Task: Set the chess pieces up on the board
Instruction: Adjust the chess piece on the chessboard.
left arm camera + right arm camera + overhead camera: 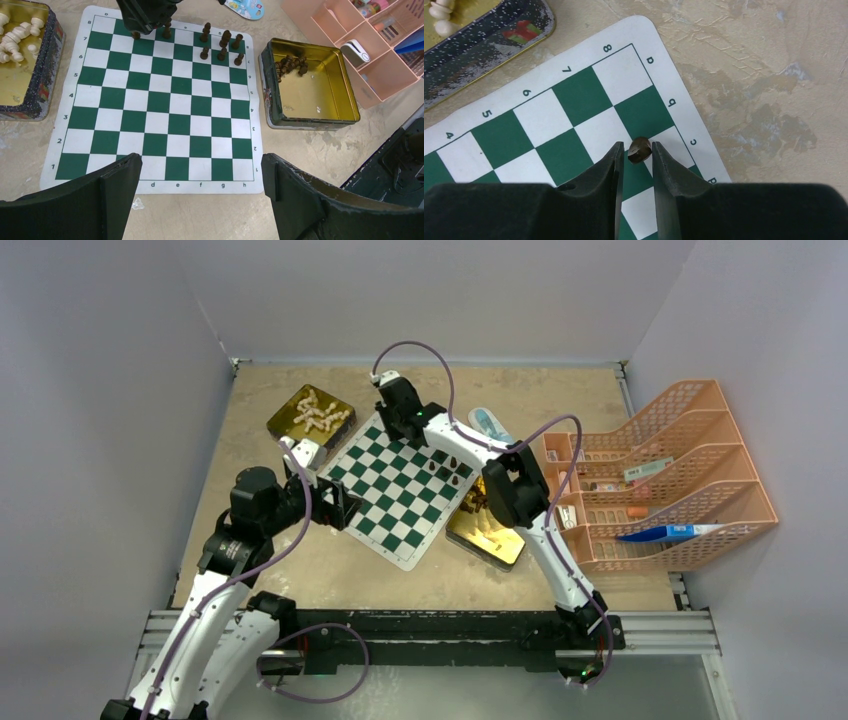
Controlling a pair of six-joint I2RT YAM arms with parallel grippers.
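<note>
The board [395,490] is a green and white checked mat lying slanted on the table. Several dark brown chess pieces [222,45] stand along its far right rows. My right gripper [393,428] hovers over the board's far left corner [539,115]. Its jaws are narrowly apart around one dark piece [640,151], which touches the right finger, with a sliver of gap on the left. My left gripper [201,162] is wide open and holds nothing, just off the board's near edge [165,187].
A gold tin [310,122] right of the board holds several dark pieces [290,64]. Another gold tin [290,425] at the back left holds cream pieces [318,412]. An orange desk organiser [670,475] fills the right side. A small blue-white item [488,423] lies behind the board.
</note>
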